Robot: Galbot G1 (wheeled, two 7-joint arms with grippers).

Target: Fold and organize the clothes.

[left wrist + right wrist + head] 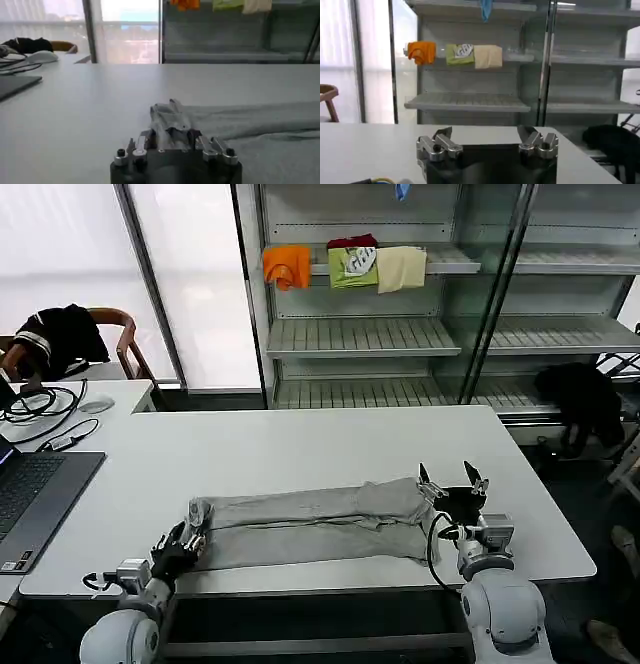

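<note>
A grey shirt (315,524), folded into a long band, lies across the near part of the white worktop (300,449). The left claw (190,539) pinches its left end, probably to carry that end over for the next fold. The right claw (452,481) hovers spread above the right end, holding nothing. On the far shelf (440,259) sit folded orange, green and cream garments.

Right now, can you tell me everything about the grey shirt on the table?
The grey shirt is soft-looking light grey cloth, folded lengthwise into a long wrinkly band lying flat along the near edge of the white table. The left gripper is shut on its bunched left end. The right gripper is open, tilted up at its right end. No print or buttons can be seen.
</note>
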